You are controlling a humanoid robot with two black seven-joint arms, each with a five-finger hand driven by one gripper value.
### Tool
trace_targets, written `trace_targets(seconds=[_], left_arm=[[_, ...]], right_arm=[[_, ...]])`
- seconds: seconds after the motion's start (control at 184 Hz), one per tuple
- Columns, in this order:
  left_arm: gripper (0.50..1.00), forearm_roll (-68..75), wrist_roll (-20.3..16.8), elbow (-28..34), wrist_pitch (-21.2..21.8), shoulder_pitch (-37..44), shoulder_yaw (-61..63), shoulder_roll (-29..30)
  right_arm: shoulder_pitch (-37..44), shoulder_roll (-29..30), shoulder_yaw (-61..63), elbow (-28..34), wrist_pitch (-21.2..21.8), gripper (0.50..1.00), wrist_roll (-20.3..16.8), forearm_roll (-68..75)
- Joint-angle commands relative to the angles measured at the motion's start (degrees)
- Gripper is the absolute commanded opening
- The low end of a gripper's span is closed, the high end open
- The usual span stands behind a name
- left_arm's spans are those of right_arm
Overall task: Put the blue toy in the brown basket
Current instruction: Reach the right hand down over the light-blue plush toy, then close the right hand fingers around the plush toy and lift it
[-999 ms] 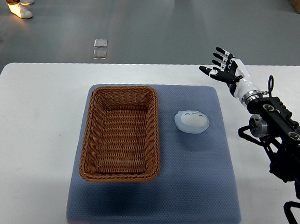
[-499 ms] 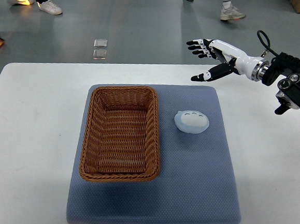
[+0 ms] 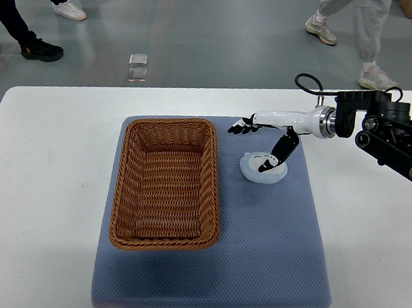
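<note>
Hand [image 3: 263, 138] spread, thumb on toy [image 3: 263, 168]

Lab: grey floor [image 3: 222, 34], bystanders' legs [image 3: 352, 23]

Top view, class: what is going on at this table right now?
The robot's right hand has reached in over the grey-blue mat, fingers spread, its thumb down at the pale blue toy. The toy lies on the mat, not yet lifted, just right of the brown wicker basket, which holds nothing. No left hand shows. People's legs pass on the floor beyond the white table.
</note>
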Motion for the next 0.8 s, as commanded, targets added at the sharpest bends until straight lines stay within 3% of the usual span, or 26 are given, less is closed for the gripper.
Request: trace_targets(seconds=[0.0,0.152,0.282,0.402,0.586,0.684,0.792], left_arm=[[1.000,-0.02,0.00,0.00,0.00,-0.01,0.09,0.00],[1.000,-0.02,0.00,0.00,0.00,-0.01,0.17,0.00],[1.000,-0.02,0.00,0.00,0.00,-0.01,0.17,0.00],[1.000,-0.02,0.00,-0.09,0.00,-0.01,0.17,0.00],[1.000,-0.10,0.00,0.00,0.00,-0.01,0.09,0.00],[1.000,-0.02,0.00,0.00,0.00,-0.01,0.09,0.00],[1.000,-0.10,0.00,0.00,0.00,-0.01,0.00,0.00]], right_arm=[[-0.24,0.16,-1.51,-0.13,0.00,0.911,-0.01,-1.13],[-0.86,0.42,-2.30,-1.10,-0.71,0.905,-0.10,-2.09],[-1.83,0.42,-2.22,-2.33,-2.02,0.860,-0.10,-2.09],[-2.00,0.51,-2.39,-2.41,-3.34,0.793,-0.01,-2.53],[-2.44,0.51,-2.39,-3.21,-3.69,0.607,1.84,-3.59],[-2.44,0.42,-2.30,-3.29,-5.27,0.550,2.19,-3.59],[-1.83,0.25,-1.69,-3.21,-6.77,0.541,2.54,-3.50]])
